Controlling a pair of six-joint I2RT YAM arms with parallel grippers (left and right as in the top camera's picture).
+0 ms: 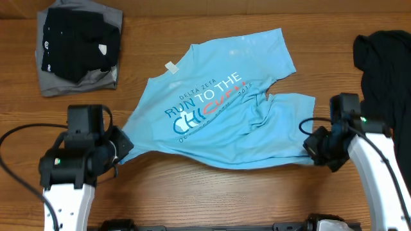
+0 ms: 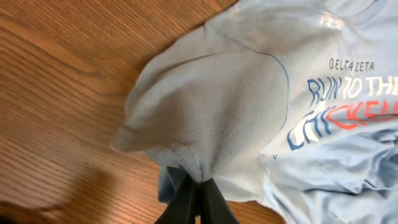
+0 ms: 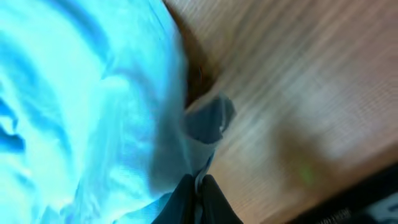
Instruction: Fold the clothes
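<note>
The light-blue T-shirt (image 1: 221, 109) with white and pink-red lettering lies spread and wrinkled across the middle of the table. My left gripper (image 1: 123, 146) is shut on the shirt's near left edge; the left wrist view shows fabric (image 2: 205, 118) bunched above the closed fingers (image 2: 198, 186). My right gripper (image 1: 309, 146) is shut on the shirt's near right edge; the right wrist view shows the cloth (image 3: 93, 106) pinched between the fingers (image 3: 199, 183).
Folded black and grey garments (image 1: 78, 46) are stacked at the back left. A black garment (image 1: 385, 70) lies heaped at the right edge. Bare wood table (image 1: 205, 192) runs along the front between the arms.
</note>
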